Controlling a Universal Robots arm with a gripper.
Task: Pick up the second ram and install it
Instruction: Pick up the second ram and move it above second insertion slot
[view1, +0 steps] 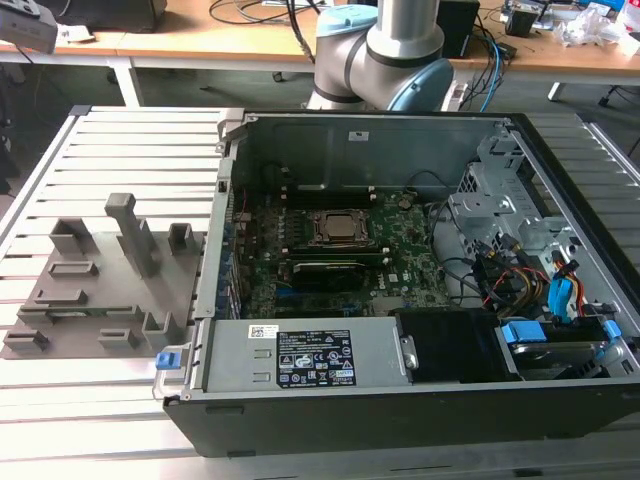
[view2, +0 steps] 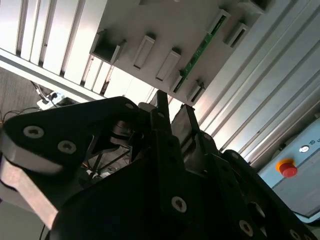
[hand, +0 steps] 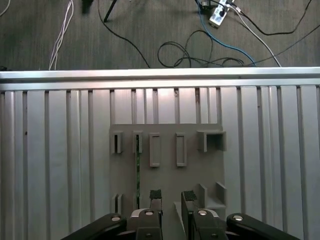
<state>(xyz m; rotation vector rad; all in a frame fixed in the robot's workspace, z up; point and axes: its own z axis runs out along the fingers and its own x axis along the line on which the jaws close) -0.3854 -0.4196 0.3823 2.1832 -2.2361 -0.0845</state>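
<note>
The second ram (hand: 137, 170) is a thin green stick standing on edge between two slotted holders of the grey fixture (hand: 167, 175). It also shows in the second wrist view as a narrow green strip, the ram (view2: 200, 50), on the fixture (view2: 165, 25). My gripper (hand: 172, 196) hangs well above the fixture, open, with nothing between its black fingers (hand: 156, 195). The ram lies a little to one side of the gap between them. In the second wrist view the gripper (view2: 175, 107) points at the fixture's edge. The fixture (view1: 100, 290) sits at the exterior view's left.
An open computer case (view1: 400, 410) with its green motherboard (view1: 340, 260) stands at the exterior view's right of the fixture, on a slatted aluminium table (view1: 60, 400). Upright grey posts (view1: 125, 225) rise from the fixture. Cables (hand: 200, 50) lie on the floor beyond the table edge.
</note>
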